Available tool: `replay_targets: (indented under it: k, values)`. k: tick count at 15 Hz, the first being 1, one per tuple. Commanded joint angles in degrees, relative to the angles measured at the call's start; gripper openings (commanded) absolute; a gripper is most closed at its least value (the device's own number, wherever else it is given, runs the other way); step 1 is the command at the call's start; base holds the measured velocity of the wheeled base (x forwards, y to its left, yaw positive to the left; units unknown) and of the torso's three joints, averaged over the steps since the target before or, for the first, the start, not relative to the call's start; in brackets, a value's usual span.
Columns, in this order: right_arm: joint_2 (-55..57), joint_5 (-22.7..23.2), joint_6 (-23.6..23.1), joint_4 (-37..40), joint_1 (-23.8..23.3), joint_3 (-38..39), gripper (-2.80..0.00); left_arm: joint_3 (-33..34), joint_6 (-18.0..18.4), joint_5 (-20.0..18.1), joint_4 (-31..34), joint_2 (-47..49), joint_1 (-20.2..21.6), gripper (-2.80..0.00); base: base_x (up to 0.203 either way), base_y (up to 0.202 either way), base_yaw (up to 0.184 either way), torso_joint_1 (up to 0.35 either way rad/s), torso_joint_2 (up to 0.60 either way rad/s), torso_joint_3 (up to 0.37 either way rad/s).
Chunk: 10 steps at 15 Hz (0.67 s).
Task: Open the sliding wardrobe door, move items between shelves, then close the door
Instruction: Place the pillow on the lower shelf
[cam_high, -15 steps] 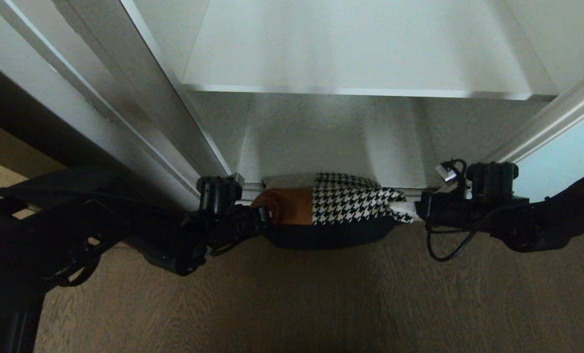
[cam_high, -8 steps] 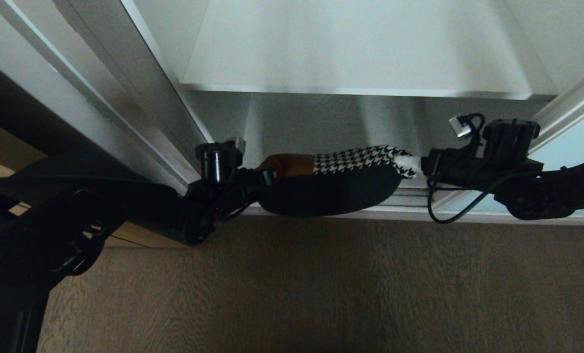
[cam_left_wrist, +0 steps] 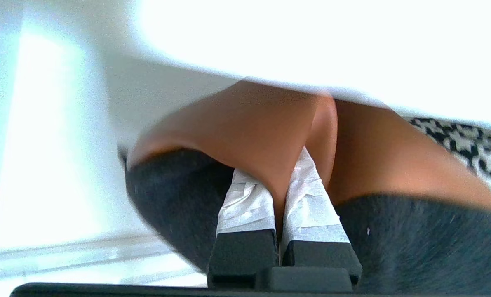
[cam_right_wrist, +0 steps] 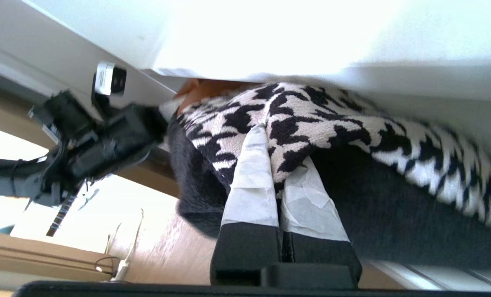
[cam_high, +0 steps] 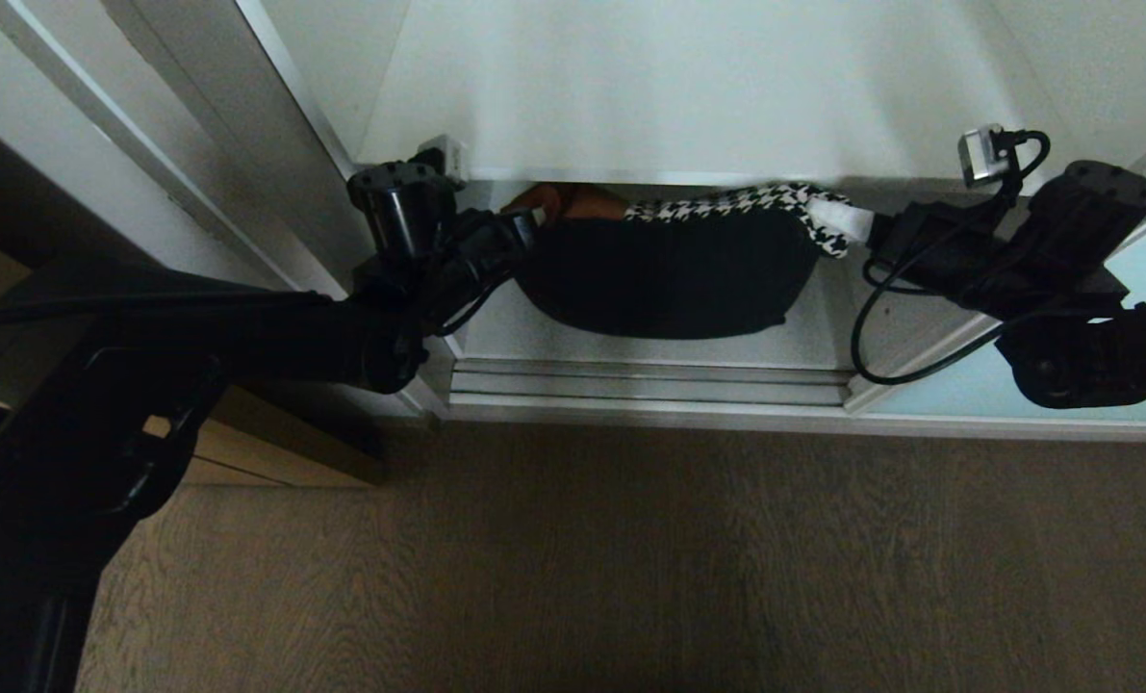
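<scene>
**Cushion up at shelf edge, both grippers clamped**

Lifted since the earlier frames: the cushion [cam_high: 664, 279] sat low by the door track a sec ago and now hangs w/ its top edge right at the front lip of the white shelf [cam_high: 688, 96], the tan and houndstooth parts partly tucked under that lip. Both arms have risen w/ it; the track [cam_high: 649, 383] that it covered before is now bare below it.

Cushion hangs lengthwise between the two grippers, black underside sagging toward the camera in the head view. Tan-brown end is on the robot's left, houndstooth end on the right.

Left gripper [cam_left_wrist: 288, 175]: white-taped fingers [cam_left_wrist: 245, 206] pinched nearly together on a fold of the tan leather, black fabric on both sides of them. Jaws closed hard on the cushion, only the pinched fold between the pads.

Right gripper [cam_right_wrist: 280, 165]: taped fingers [cam_right_wrist: 251, 181] likewise squeezed shut on the houndstooth corner, black fabric just beyond. In the right wrist view the left arm's hardware shows past the cushion's far end.

Outward: silvery frame of the wardrobe's left side [cam_high: 245, 183] runs diagonally beside the left arm; pale aqua sliding door [cam_high: 967, 399] sits at lower right behind the right arm, pushed aside. Wood-grain floor [cam_high: 630, 558] fills the foreground.
</scene>
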Motion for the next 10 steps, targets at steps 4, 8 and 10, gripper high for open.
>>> replay_targets:
  k: [4,8,10]
  values:
    - [13.94,1.52,0.45,-1.0,-1.02,-0.7,-2.8,-1.27,-0.43,0.0,-0.17,13.32,1.64,-2.8,0.0,0.0,0.0,0.0,0.0,0.0]
    - [25.13,-0.11,-0.11,15.6,-1.78,-9.92,-2.8,-2.53,-0.6,0.11,6.94,24.16,3.01,-2.8,0.0,0.0,0.0,0.0,0.0,0.0]
    - [25.86,-3.63,-1.92,28.71,-1.9,-15.07,-2.8,-3.53,-0.44,0.43,13.16,24.59,3.14,-2.8,0.0,0.0,0.0,0.0,0.0,0.0]
